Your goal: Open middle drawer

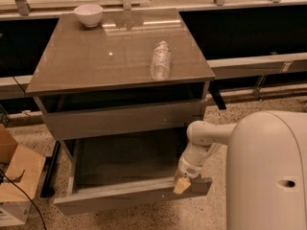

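Observation:
The middle drawer (120, 196) stands pulled out from the grey-brown cabinet, with its empty dark inside showing. The closed top drawer front (124, 120) is above it, and the bottom drawer is hidden beneath it. My gripper (182, 183) is at the right end of the open drawer's front, at its top edge. The white arm reaches it from the lower right.
A clear plastic bottle (161, 59) lies on the cabinet top (96, 56), and a white bowl (88, 14) stands at its back left. A cardboard box (14, 176) is on the floor at left. My white robot body (268, 176) fills the lower right.

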`<state>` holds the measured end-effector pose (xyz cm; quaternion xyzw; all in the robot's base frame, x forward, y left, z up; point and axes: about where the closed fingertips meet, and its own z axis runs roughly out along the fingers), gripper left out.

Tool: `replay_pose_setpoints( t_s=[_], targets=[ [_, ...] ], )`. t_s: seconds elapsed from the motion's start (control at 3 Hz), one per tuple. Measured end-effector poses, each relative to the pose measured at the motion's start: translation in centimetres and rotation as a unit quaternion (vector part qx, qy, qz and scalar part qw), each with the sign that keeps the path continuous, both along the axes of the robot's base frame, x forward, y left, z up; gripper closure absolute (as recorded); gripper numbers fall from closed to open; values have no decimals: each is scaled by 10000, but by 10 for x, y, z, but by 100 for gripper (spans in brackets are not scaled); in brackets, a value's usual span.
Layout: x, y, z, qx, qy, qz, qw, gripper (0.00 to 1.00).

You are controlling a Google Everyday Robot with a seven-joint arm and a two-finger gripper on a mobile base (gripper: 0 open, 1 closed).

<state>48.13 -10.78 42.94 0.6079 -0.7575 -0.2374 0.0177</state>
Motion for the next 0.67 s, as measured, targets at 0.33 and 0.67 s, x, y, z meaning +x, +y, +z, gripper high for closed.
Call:
replay_pose_setpoints(
  t_s=[0.33, 0.67],
  targets=[
    [-31, -12, -2, 61, 140, -128, 9998, 52],
    [-31, -12, -3, 61, 140, -128, 9998, 29]
  ],
)
